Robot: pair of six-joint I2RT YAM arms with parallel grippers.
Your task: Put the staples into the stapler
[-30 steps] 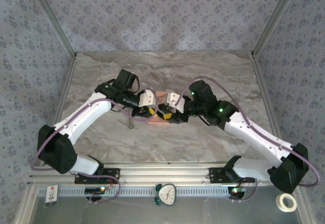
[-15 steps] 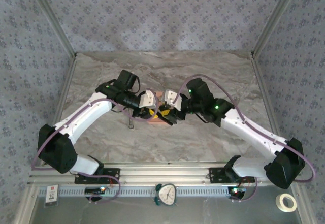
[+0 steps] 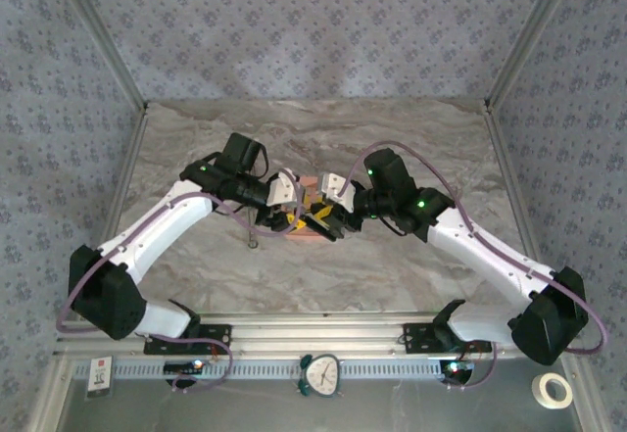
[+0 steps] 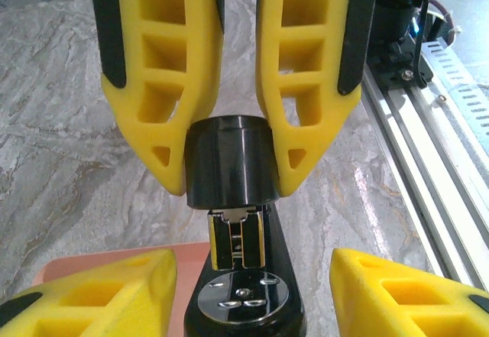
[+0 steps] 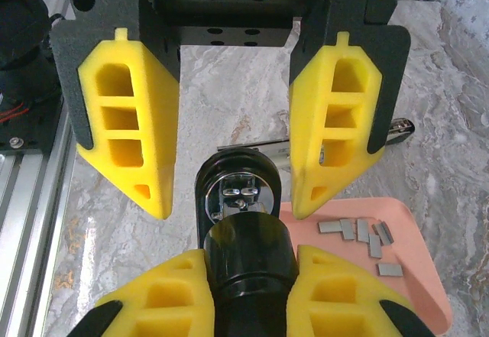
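Observation:
The black stapler (image 3: 312, 218) is held above the table's middle, between both grippers. My right gripper (image 5: 250, 254) is shut on its rounded black upper end (image 4: 229, 153); in the overhead view that gripper (image 3: 328, 218) comes in from the right. My left gripper (image 4: 252, 257) is open, and its yellow fingers (image 5: 126, 123) flank the stapler's base (image 5: 237, 192) without touching it. The chrome anvil and the yellow-edged magazine (image 4: 238, 241) face the left wrist camera. Several grey staples (image 5: 359, 234) lie loose in the salmon-pink tray (image 5: 416, 280) below the stapler.
A slim metal bar (image 5: 401, 128) lies on the marble to the left of the tray. The aluminium rail (image 4: 428, 146) with the arm bases runs along the near edge. A small clock (image 3: 320, 373) and a tape roll (image 3: 554, 389) sit in front of it.
My right gripper has closed on the stapler's upper end. My left gripper has opened and let go of the stapler. Both arms stayed close together at the centre.

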